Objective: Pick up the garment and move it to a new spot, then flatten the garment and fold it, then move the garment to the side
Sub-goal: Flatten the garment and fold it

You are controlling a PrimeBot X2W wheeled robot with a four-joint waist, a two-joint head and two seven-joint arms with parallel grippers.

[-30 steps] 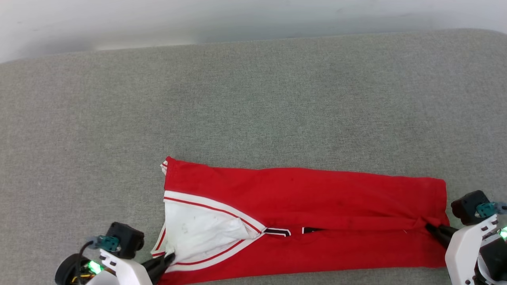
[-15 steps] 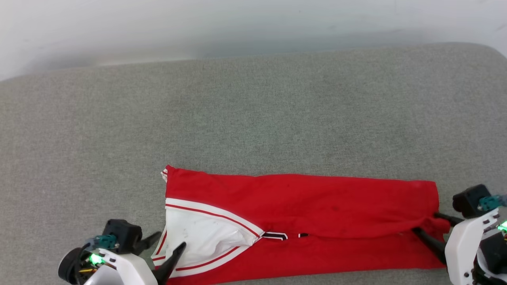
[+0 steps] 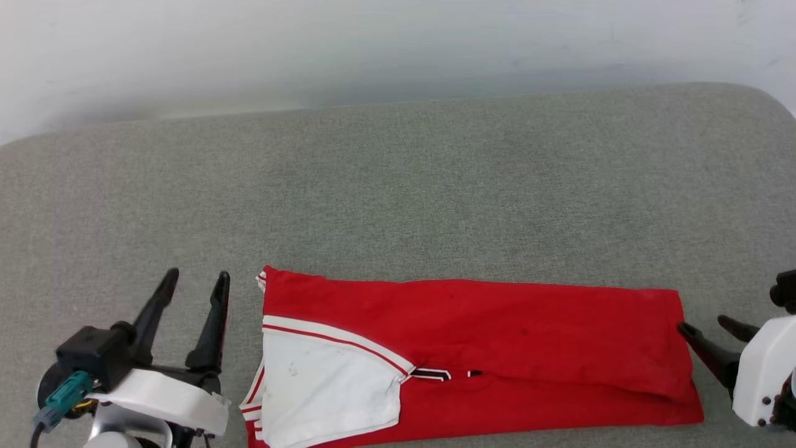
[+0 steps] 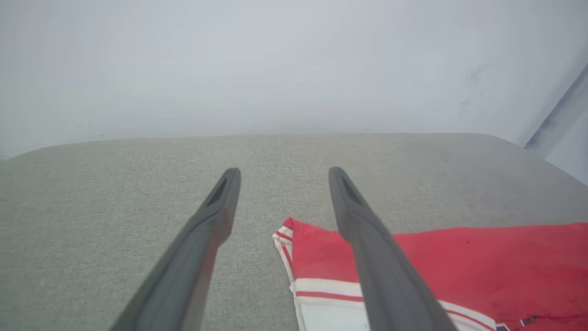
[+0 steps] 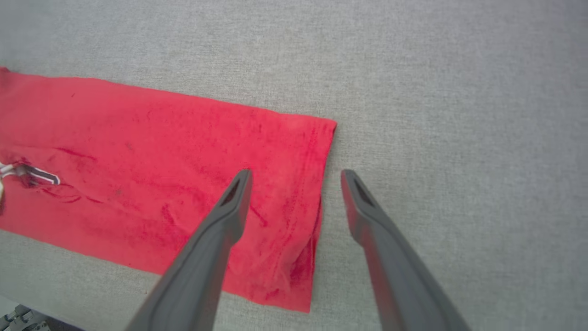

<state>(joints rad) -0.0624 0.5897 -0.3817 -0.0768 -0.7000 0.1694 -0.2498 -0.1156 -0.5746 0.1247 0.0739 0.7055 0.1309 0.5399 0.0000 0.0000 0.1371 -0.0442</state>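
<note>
The garment (image 3: 497, 323) is being kept as a long folded strip near the grey cushion's (image 3: 398, 186) front edge. Left gripper (image 3: 198, 275) and right gripper (image 3: 704, 323) are being held spread and empty at its ends, likely staged for a crosswise fold; right tip possibly touching hem.

The garment (image 3: 497, 336) runs off the head view's bottom edge, lower left; its numerals (image 3: 432, 374) sit mostly inside the fold, unreadable. The right edge crops the right end effector (image 3: 701, 322).
</note>
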